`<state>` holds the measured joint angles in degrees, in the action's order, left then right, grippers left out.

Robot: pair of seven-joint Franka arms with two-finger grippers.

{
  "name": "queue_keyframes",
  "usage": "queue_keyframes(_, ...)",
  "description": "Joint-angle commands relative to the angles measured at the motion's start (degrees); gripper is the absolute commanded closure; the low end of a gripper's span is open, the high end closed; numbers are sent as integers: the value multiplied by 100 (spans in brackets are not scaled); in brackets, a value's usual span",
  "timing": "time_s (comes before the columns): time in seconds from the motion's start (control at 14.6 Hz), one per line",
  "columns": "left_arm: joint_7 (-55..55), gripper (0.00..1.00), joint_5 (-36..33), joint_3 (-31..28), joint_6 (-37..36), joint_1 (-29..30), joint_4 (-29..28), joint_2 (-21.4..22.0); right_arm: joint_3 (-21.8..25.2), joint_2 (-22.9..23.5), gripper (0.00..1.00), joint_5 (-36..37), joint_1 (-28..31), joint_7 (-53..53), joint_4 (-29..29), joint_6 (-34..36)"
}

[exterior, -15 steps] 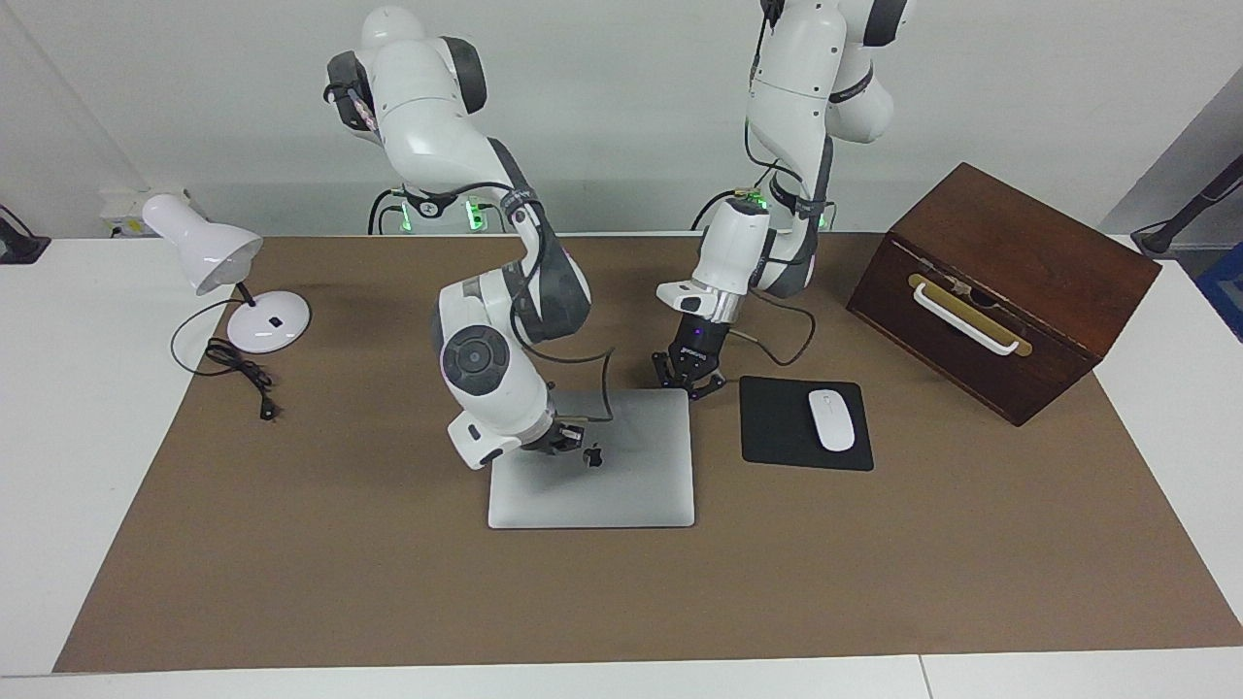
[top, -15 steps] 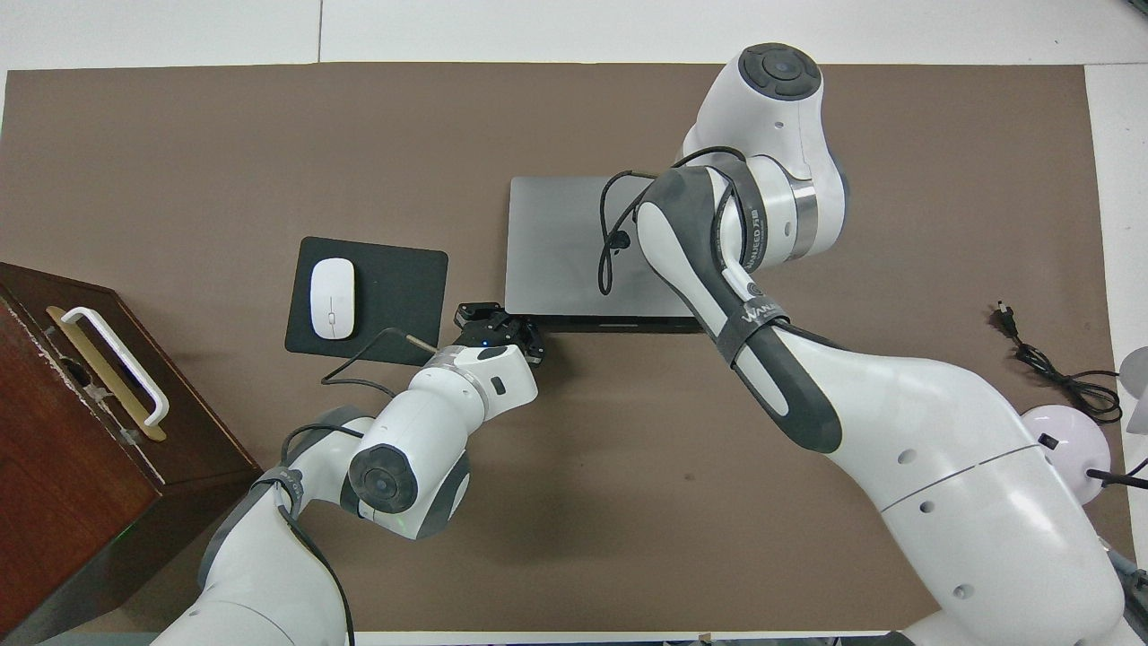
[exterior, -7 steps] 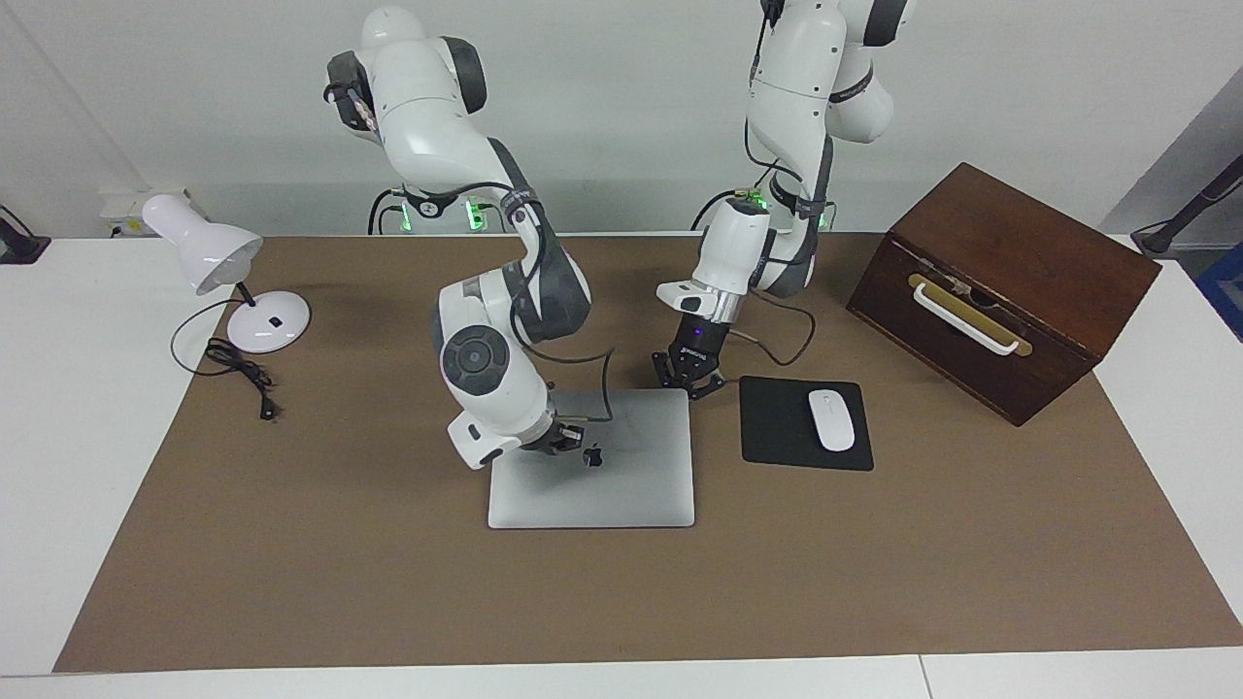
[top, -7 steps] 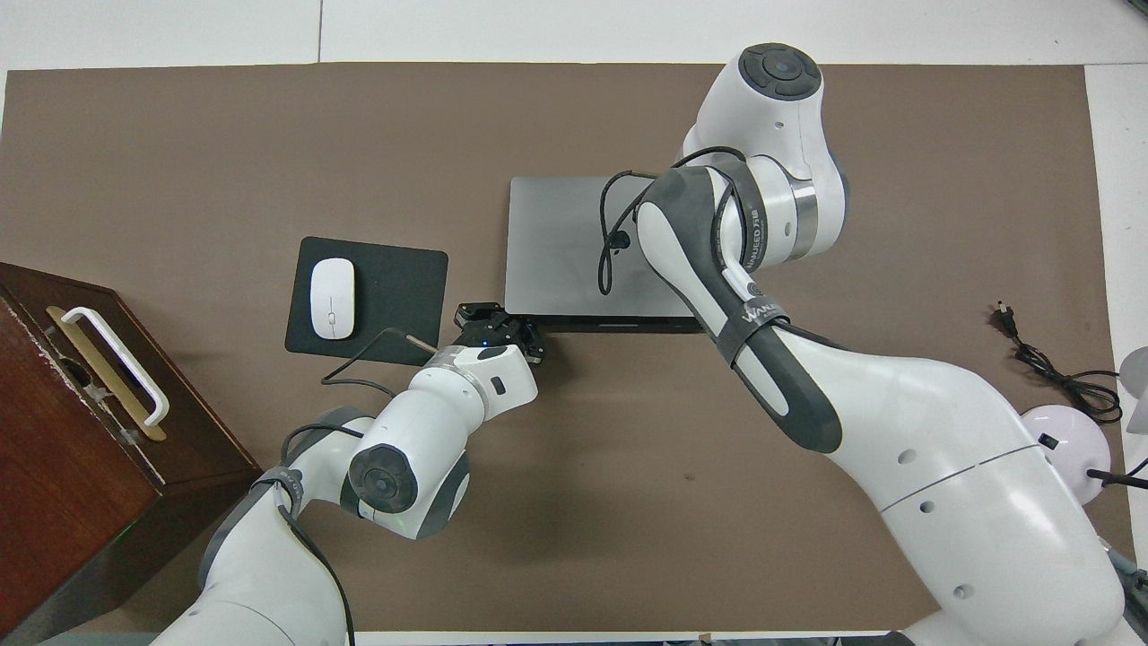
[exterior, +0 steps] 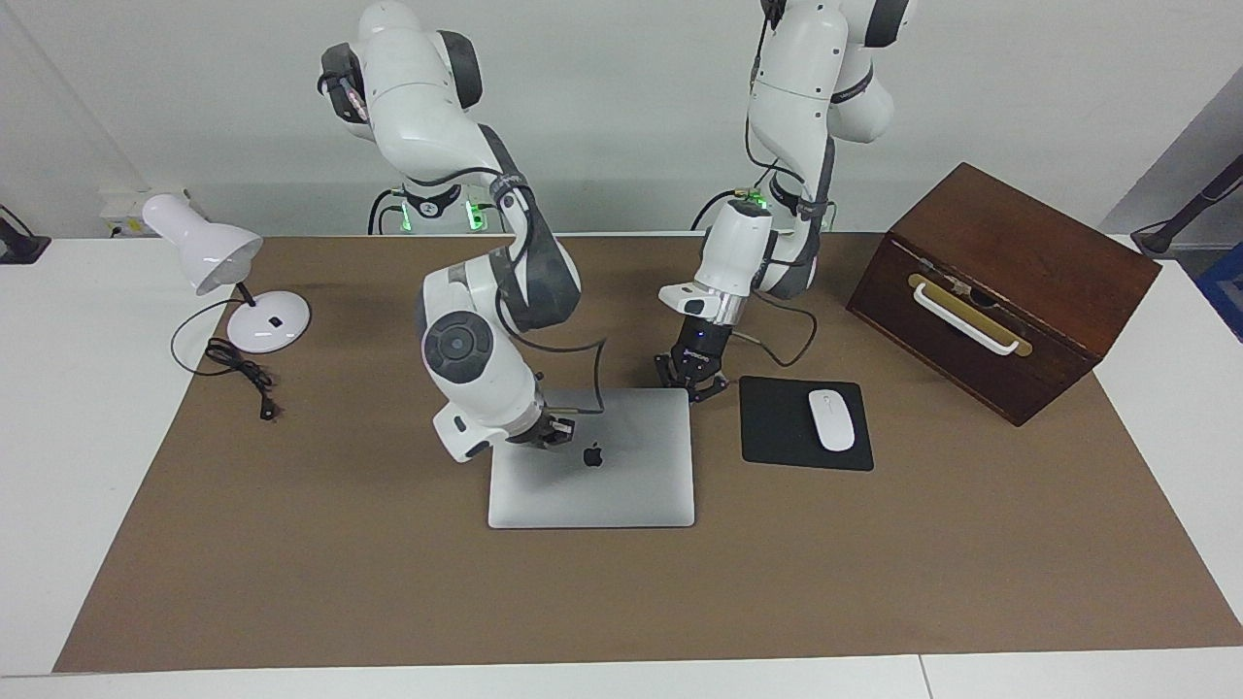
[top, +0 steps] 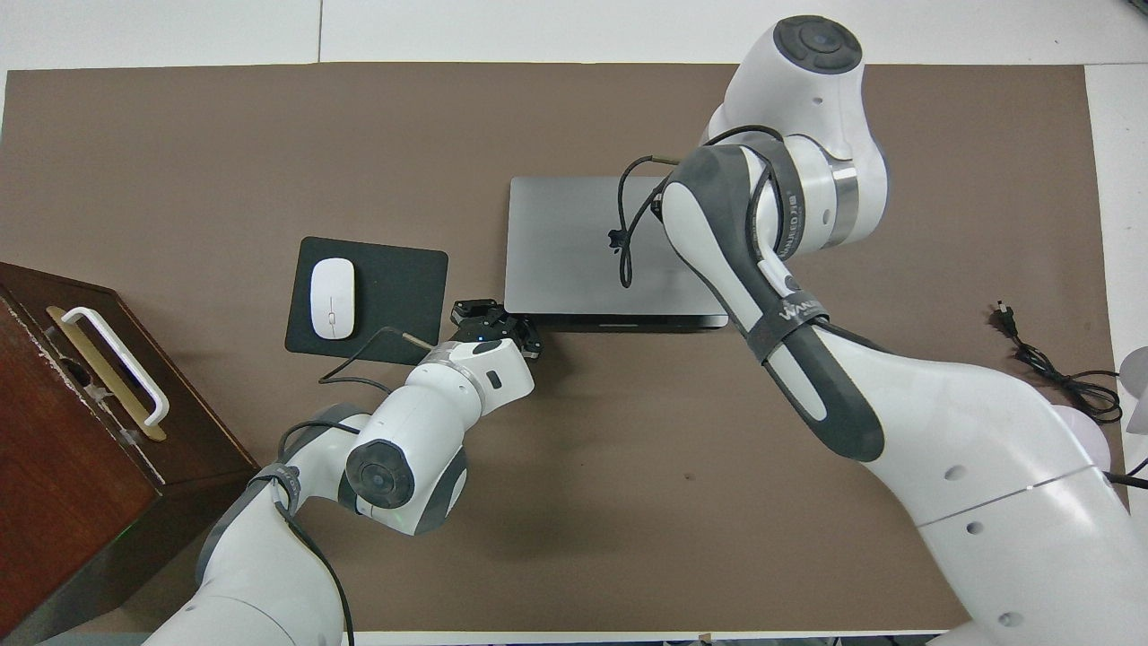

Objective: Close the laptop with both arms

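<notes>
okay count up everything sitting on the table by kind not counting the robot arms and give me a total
Laptop: 1
Mouse pad: 1
Mouse: 1
Desk lamp: 1
Wooden box: 1
Total: 5

Right arm [exterior: 456,146] – elbow bent sharply, forearm angled down, right gripper [exterior: 552,429] low, pointing nearly straight down. Left arm [exterior: 806,87] – wrist pointing down at a slant, left gripper [exterior: 691,374] low, fingers spread apart.
</notes>
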<state>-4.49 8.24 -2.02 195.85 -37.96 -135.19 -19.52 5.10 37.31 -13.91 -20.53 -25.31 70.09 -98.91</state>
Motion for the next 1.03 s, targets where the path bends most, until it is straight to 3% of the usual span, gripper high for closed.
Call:
queue_keyframes(0.0, 10, 100, -68, -52, -188, 202, 90, -448, 17, -337, 100, -60, 198, 210, -293, 609)
queue_keyframes(0.55, 177, 100, -68, -44, -415, 201, 90, -317, 141, -1488, 100, 1443, 584, 1825, -303, 785)
queue_keyframes(0.62, 177, 100, -68, -44, -703, 210, 90, -177, 141, -1603, 94, 1452, 681, 2097, -303, 864)
queue_keyframes(0.69, 177, 100, -68, -52, -1072, 271, 90, 51, 149, -1717, 78, 1452, 787, 2448, -303, 943)
queue_keyframes(0.89, 159, 100, -68, -52, -2180, 394, 116, 728, 149, -1937, 0, 1487, 1138, 3503, -303, 961)
queue_keyframes(0.96, 150, 100, -68, -44, -2374, 456, 133, 860, 149, -1981, 0, 1618, 1226, 3776, -303, 961)
